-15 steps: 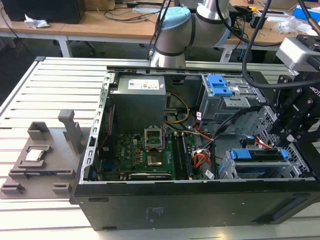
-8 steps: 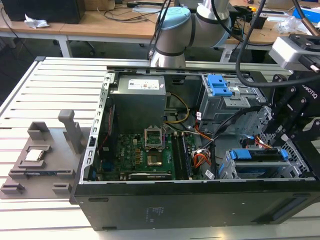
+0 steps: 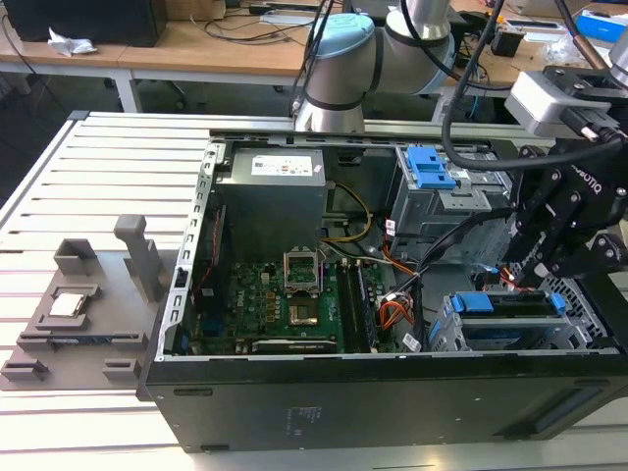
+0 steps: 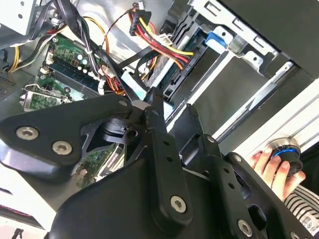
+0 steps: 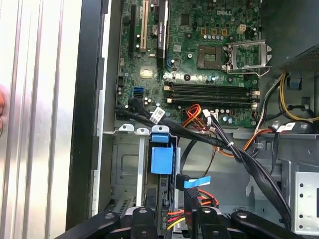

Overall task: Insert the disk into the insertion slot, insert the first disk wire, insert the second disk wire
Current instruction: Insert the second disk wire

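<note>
The gripper (image 4: 169, 107) fills the near field of the second wrist view, its 2 black fingers (image 4: 162, 149) part open beside what looks like a black wire connector with a pale blue tab (image 5: 197, 182); I judge it not pinched, though the connector itself is partly hidden. The disk (image 3: 505, 306), in its blue carrier, already sits inside the insertion slot (image 3: 446, 329) at the exterior view's right, so step 1 looks done. Red, yellow and black power leads (image 4: 159, 42) hang just beside the fingertips, and the wiring appears to be loose, neither plug visibly seated. The arm reaches down into the open computer case (image 3: 186, 285) from above, wrist tilted over the cage. A person's hand (image 4: 271, 167) rests on a knob outside the case.
</note>
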Action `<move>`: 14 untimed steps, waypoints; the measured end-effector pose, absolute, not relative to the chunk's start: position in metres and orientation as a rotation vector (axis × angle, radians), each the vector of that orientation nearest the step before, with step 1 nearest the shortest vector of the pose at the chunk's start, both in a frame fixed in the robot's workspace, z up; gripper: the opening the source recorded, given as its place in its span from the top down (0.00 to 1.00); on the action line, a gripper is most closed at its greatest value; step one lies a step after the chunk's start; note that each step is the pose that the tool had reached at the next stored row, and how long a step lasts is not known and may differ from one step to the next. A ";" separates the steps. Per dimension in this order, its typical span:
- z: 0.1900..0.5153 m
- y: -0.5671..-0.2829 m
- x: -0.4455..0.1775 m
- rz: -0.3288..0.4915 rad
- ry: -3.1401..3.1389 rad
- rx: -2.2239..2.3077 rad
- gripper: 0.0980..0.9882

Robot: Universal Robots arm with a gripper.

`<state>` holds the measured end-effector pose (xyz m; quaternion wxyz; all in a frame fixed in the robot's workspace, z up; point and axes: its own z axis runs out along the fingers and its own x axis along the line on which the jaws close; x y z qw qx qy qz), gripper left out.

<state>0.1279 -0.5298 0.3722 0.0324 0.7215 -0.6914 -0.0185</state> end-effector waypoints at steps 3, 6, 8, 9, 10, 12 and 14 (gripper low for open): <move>0.372 -0.526 0.124 -0.057 -2.128 2.221 0.70; 0.372 -0.523 0.122 -0.057 -2.128 2.221 0.70; 0.372 -0.522 0.119 -0.057 -2.128 2.221 0.70; 0.372 -0.521 0.118 -0.057 -2.128 2.221 0.70; 0.372 -0.521 0.117 -0.057 -2.129 2.221 0.70; 0.370 -0.521 0.115 -0.057 -2.128 2.221 0.70; 0.368 -0.520 0.115 -0.056 -2.128 2.221 0.70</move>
